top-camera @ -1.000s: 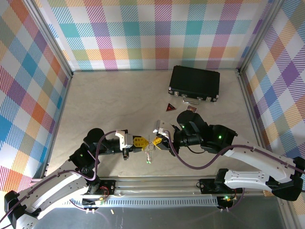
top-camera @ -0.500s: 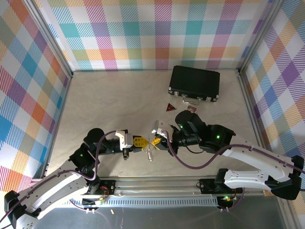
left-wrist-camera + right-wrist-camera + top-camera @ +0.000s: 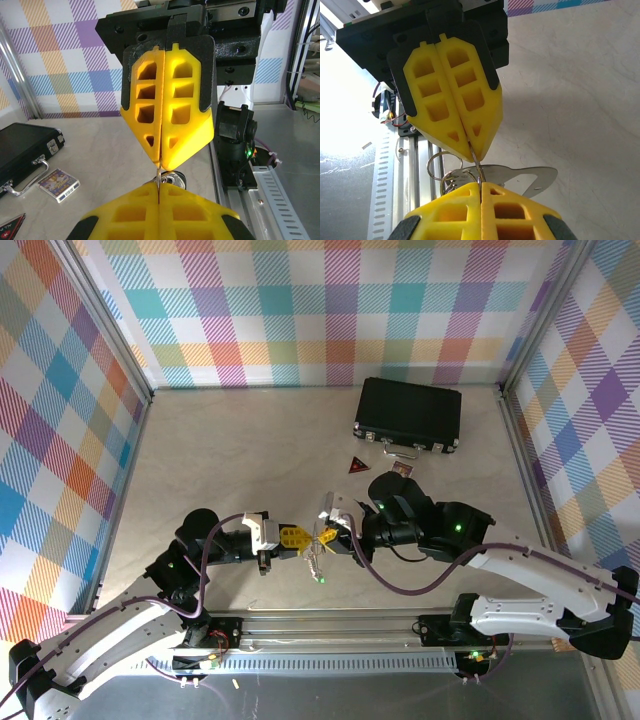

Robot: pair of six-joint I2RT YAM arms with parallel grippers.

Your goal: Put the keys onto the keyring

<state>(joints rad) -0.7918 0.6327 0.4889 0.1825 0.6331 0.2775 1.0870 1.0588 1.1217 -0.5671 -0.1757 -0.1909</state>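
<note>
Between the arms, above the near part of the bench [image 3: 250, 450], the left pincer [image 3: 303, 538] and the right pincer [image 3: 330, 537] are met tip to tip, each clamped shut on one thin wire of the keyring [image 3: 477, 165]. The keys [image 3: 520, 176] are hung close beneath the tips, a silvery blade lying across the tip-to-tip line. Neither arm is judged nearer.
</note>
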